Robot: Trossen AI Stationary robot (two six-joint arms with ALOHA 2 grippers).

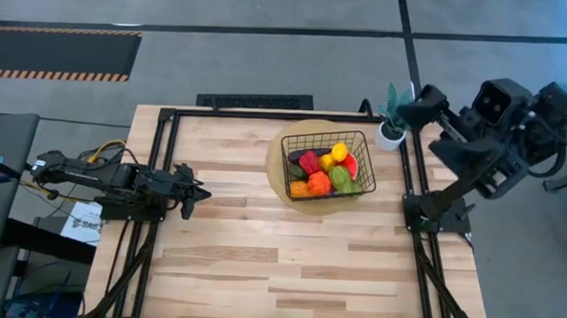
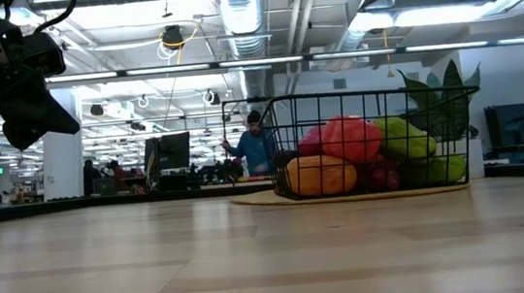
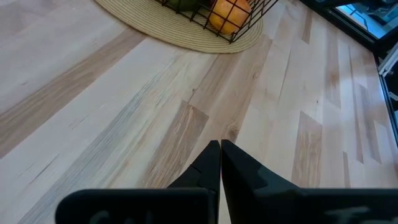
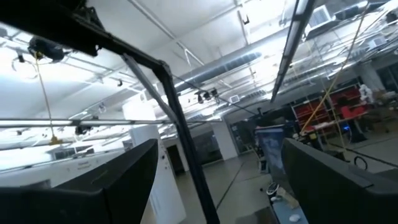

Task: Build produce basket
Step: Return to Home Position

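The basket (image 1: pixel 285 157), black wire grid with flared sides, sits on a round woven mat (image 1: pixel 274 174) toward the far right of the pale plank tabletop (image 1: pixel 260 263). The produce (image 1: pixel 323 170) is heaped inside it: red, yellow, orange and green pieces overlapping, so those underneath are hard to tell apart. The near half and the middle of the tabletop lie bare. The left gripper (image 3: pixel 220 144) hangs low at the left edge, its fingers pressed together on nothing. The right gripper (image 4: pixel 214 177) is raised beyond the right edge near a potted plant (image 1: pixel 393 121), fingers spread wide and holding nothing, facing the ceiling.
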